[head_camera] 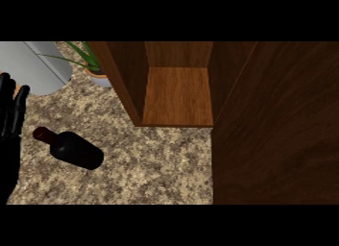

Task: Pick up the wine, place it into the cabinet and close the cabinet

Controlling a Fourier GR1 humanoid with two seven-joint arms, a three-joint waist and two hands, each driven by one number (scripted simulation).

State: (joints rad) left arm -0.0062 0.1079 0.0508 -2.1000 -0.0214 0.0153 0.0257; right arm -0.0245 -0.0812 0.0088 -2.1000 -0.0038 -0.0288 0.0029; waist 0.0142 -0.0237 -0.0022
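The speckled granite counter (151, 163) carries a dark wine bottle (71, 148) lying on its side near the left edge, its reddish neck pointing toward the far left. An open wooden cabinet (175, 93) stands on the counter at its far edge, its open door (285, 125) covering the right side. At the far-left corner stand a potted plant (94, 67) and, just beside it, a grey cylindrical container (33, 65).

Speckled granite table (151, 163) lies bare at lower centre; the open wooden cabinet's dark door (282, 125) blocks the frame's right.
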